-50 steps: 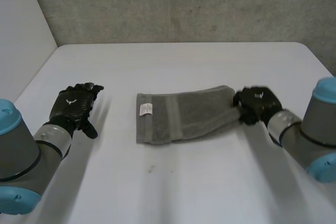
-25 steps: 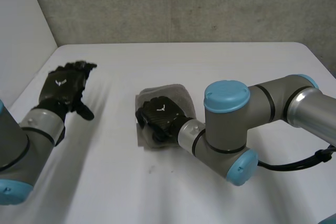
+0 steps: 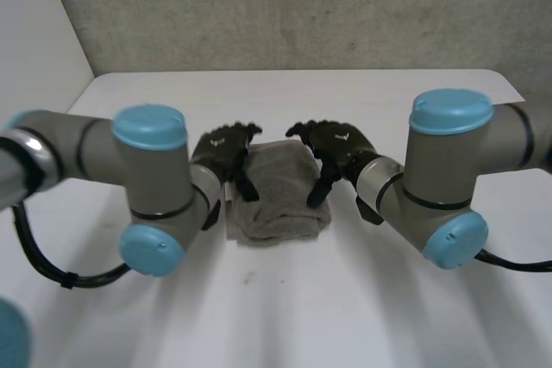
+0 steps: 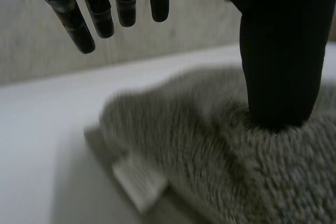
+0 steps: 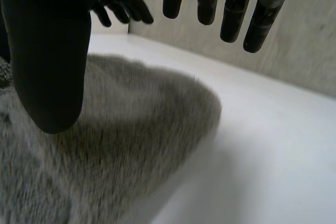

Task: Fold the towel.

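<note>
You have the grey towel (image 3: 280,200) lying in the middle of the white worktop (image 3: 388,299). It is doubled over into a compact, slightly puffy packet, so by my reading the fold is largely made and what remains is flattening and squaring it.

Your two hands flank the far part of the towel. The left hand (image 3: 222,146) is at its far left corner and the right hand (image 3: 338,142) at its far right corner, with the arms reaching in from either side. That placement suits pinning the upper layer so it does not spring open.

In the left wrist view the thumb (image 4: 278,66) is planted on the pile, denting it. The fingers (image 4: 102,19) hang straight and spread above the cloth, touching nothing, so that hand is released and merely pressing. A white label (image 4: 139,182) pokes out from under the towel's edge beside it.

In the right wrist view the thumb (image 5: 50,77) hangs down over the towel's rounded edge, though you cannot tell whether its tip actually bears on the pile. The fingers (image 5: 231,14) are straight and well clear of the cloth, so this hand is released too and grasps nothing.

Neither hand has a pinch on the towel. You would need to close fingers against a thumb before lifting any edge.
</note>
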Tool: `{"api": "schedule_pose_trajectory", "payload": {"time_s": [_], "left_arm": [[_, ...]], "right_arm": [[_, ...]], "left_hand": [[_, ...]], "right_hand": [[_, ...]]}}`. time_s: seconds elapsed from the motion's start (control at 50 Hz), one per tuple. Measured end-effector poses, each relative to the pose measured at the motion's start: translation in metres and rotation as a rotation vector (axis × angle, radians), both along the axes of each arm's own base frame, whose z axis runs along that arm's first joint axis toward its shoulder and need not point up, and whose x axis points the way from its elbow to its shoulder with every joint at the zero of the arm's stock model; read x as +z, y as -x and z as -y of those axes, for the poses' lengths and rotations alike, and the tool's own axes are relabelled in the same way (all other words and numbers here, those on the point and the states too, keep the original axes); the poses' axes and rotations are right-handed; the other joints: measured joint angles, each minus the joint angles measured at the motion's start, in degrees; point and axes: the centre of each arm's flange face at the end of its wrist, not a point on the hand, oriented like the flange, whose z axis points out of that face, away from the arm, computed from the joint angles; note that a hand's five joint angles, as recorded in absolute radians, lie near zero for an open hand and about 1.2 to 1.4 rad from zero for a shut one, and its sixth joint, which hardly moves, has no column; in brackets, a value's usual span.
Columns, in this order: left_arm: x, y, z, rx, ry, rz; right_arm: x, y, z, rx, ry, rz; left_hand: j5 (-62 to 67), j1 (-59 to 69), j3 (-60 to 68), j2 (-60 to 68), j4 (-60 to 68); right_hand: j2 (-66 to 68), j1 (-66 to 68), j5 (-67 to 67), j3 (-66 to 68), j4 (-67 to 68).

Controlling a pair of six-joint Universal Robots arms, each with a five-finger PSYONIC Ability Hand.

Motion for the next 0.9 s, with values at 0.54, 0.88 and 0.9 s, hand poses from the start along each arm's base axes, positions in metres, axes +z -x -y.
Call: {"api": "schedule_pose_trajectory", "payload": {"time_s": [0.54,0.88,0.9], "left_arm": [[0.098,-0.018,-0.028,0.066,0.140,-0.054],[0.220,-0.113,-0.064,0.243,0.242,-0.102],[0.220,-0.114,-0.066,0.244,0.238,-0.100]], "right_arm": [[0.098,0.014,0.009,-0.135,0.205,0.046],[0.194,0.112,-0.026,-0.473,0.410,0.012],[0.194,0.114,-0.027,-0.474,0.408,0.009]], "left_hand": [[-0.18,-0.25,-1.23,-1.34,-1.18],[-0.19,-0.43,-1.33,-1.54,-1.37],[-0.19,-0.43,-1.33,-1.54,-1.37]], "right_hand": [[0.00,-0.23,-0.57,0.00,0.00],[0.00,-0.29,-0.57,0.00,-0.16],[0.00,-0.29,-0.58,0.00,-0.16]]}}
